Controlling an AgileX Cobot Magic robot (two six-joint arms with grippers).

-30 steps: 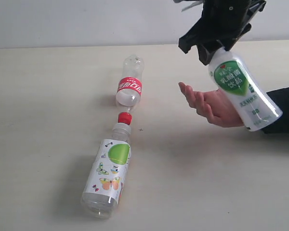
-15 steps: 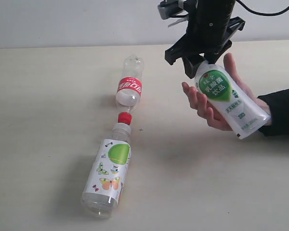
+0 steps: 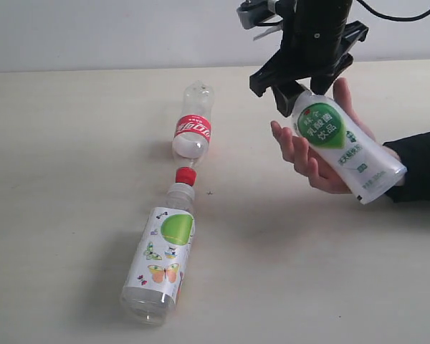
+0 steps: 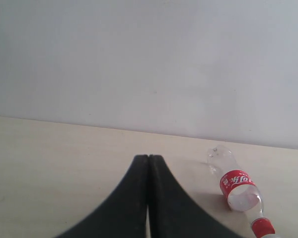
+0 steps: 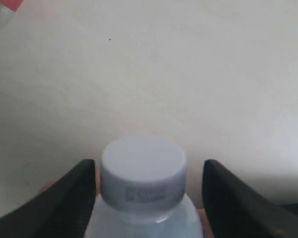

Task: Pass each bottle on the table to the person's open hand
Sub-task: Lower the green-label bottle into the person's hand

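Note:
My right gripper (image 3: 295, 94) is opening around the neck end of the clear bottle with the green-white label (image 3: 335, 140). That bottle lies slanted across the person's open hand (image 3: 299, 153), which is held palm up above the table (image 3: 72, 150). In the right wrist view its white cap (image 5: 143, 168) sits between the two black fingers of the right gripper (image 5: 148, 167). The clear bottle with the red label (image 3: 192, 130) (image 4: 237, 184) lies on the table. The large butterfly-label bottle (image 3: 162, 252) lies below it, neck toward it. My left gripper (image 4: 148, 159) is shut and empty. The yellow-green bottle is out of view.
The person's black sleeve (image 3: 423, 161) enters from the right edge. A pale wall (image 3: 93, 32) runs behind the table's far edge. Bare tabletop spreads to the left of the two lying bottles and in front of the hand.
My right gripper came down and leftward with the green-white bottle, laying it on the hand. The hand rose and turned under it. The other bottles stayed put.

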